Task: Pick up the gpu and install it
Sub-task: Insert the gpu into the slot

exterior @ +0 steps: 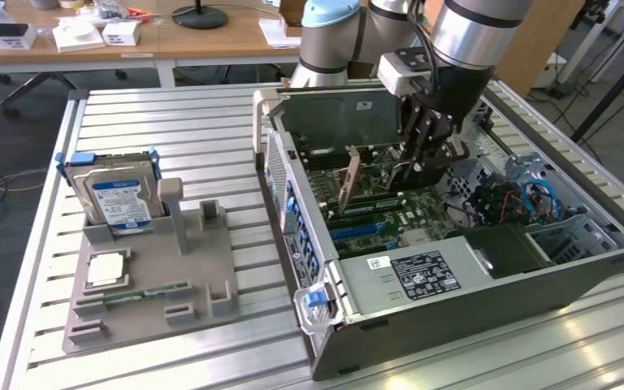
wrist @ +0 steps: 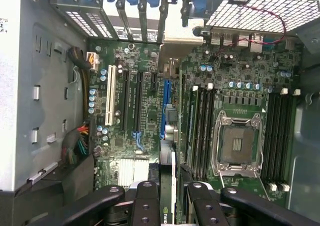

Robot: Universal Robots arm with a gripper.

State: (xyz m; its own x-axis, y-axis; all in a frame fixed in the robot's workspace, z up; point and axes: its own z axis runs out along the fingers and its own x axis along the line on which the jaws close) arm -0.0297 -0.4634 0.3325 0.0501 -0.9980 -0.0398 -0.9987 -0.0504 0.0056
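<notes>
Gripper (wrist: 171, 190) hangs inside the open computer case (exterior: 486, 313), jaws drawn in part-way and clamped on the gpu (wrist: 173, 168). The card is held edge-on above the motherboard (wrist: 150, 121), close by the blue slot (wrist: 166, 108), not seated.

Step in hand, by my reading: lining the card up over a slot. It likely goes best with the card kept parallel to the slot and upright, bracket end toward the rear openings; any tilt risks catching the slot's lip.

Case holds board, power supply (exterior: 421, 272), empty CPU socket (wrist: 238, 143). Grey fixture tray (exterior: 144, 325) on the exterior view's left holds a hard drive (exterior: 117, 199) upright and a green memory stick (exterior: 133, 294) lying flat.
</notes>
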